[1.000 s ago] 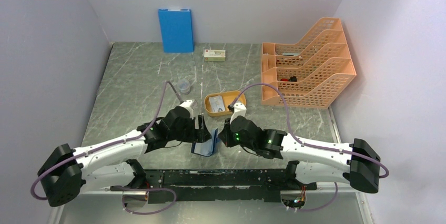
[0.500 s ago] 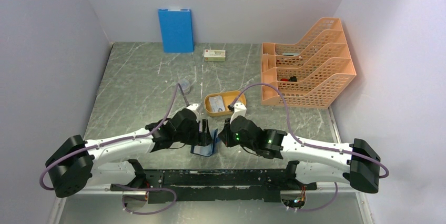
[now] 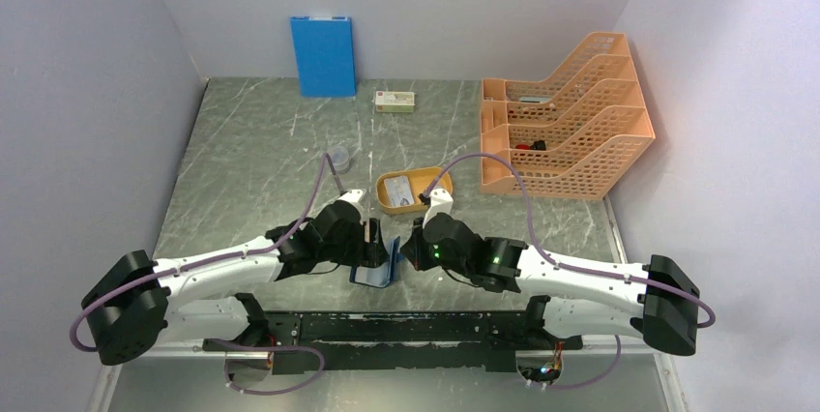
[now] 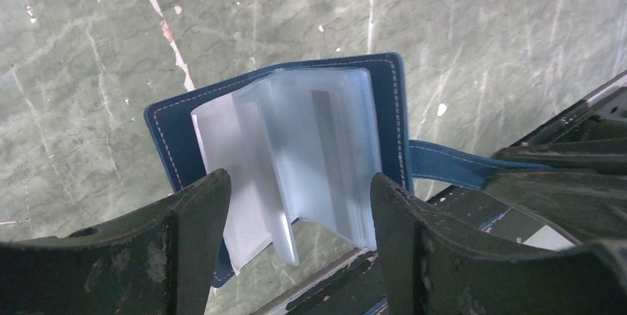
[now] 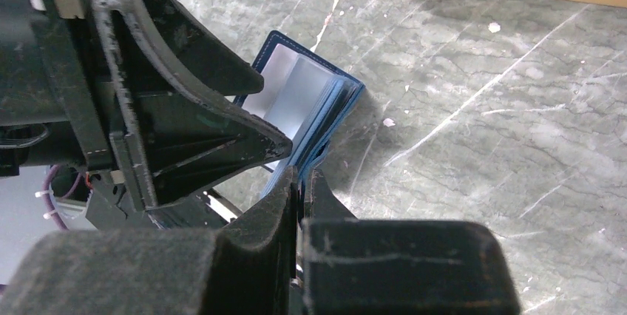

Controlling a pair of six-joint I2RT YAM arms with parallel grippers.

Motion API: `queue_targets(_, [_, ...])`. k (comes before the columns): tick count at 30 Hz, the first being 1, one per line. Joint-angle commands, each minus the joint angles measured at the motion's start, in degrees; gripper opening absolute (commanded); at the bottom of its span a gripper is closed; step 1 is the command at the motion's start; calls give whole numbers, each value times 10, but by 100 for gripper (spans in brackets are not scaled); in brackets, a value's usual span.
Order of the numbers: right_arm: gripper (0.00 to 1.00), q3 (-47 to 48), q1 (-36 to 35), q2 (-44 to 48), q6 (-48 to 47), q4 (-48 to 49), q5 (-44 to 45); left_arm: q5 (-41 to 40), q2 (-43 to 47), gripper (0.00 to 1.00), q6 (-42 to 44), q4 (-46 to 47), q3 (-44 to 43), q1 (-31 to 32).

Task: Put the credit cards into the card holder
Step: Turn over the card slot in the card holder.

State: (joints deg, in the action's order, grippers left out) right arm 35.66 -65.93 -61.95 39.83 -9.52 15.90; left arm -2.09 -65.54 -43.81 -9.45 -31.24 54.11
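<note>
- From the top, the card holder (image 3: pixel 375 268) sat open on the table (image 3: pixel 251 161) between both grippers. The credit cards (image 3: pixel 396 188) lay in the orange tray (image 3: pixel 385 205) at its 1 o'clock.
- Only the left wrist view showed the clear sleeves fanned. The left gripper (image 4: pixel 299 185) was released, with its fingers at 8 and 4 o'clock of them.
- Both wrist views showed the right gripper (image 5: pixel 301 182) clenched on the card holder's blue strap.

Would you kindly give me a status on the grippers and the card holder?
Left gripper open, straddling the open card holder. Right gripper shut on its strap. Credit cards in the orange tray, not yet loaded. Nothing blocking.
</note>
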Motion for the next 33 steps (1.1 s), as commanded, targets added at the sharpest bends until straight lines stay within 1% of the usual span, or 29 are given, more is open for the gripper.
queue_targets(1, [0, -3, 5, 13, 2, 14, 1, -17, -16, 73, 16, -7, -15, 3])
queue_targets(12, [0, -5, 5, 13, 2, 14, 1, 2, -43, 72, 27, 7, -21, 5])
queue_targets(15, [0, -5, 4, 12, 3, 14, 1, -2, -52, 70, 29, 3, -26, 8])
queue_targets(19, [0, -8, 5, 13, 6, 11, 3, -17, -60, 63, 34, -12, -33, 10])
queue_targets(22, [0, -10, 5, 15, 8, 7, 8, -38, -59, 54, 34, -28, -36, 11])
queue_targets(26, [0, -15, 5, 19, 19, -9, 21, -67, -50, 39, 28, -45, -31, 10])
queue_targets(28, [0, -18, 5, 19, 25, -16, 27, -86, -47, 34, 23, -61, -31, 10])
queue_targets(30, [0, -23, 5, 21, 27, -18, 27, -106, -40, 33, 18, -82, -32, 10])
queue_targets(33, [0, -23, 5, 22, 27, -18, 27, -135, -19, 35, 17, -106, -35, 10])
